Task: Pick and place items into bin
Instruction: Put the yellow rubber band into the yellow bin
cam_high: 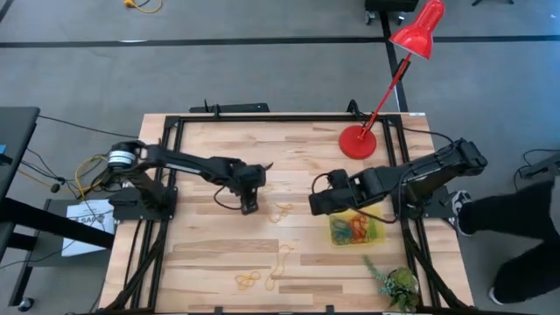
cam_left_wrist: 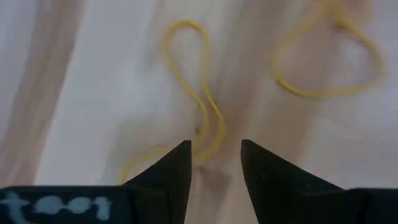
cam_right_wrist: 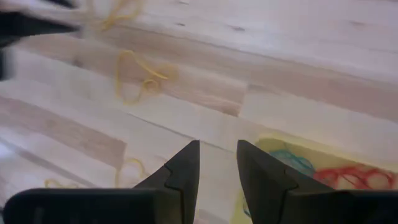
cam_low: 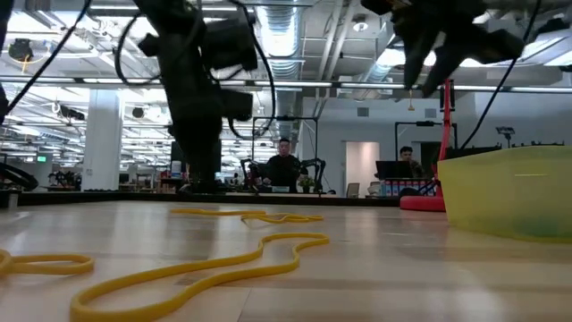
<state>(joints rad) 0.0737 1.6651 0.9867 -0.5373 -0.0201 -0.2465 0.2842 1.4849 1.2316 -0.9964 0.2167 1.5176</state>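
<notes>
Yellow rubber-band loops [cam_left_wrist: 199, 112] lie limp on the wood below the left gripper [cam_left_wrist: 214, 152], its jaws slightly parted, empty.

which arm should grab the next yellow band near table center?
Left. Its claw is open, low over a yellow band, fingertips straddling one end. The right claw sits by the bin, farther from that band.
</notes>
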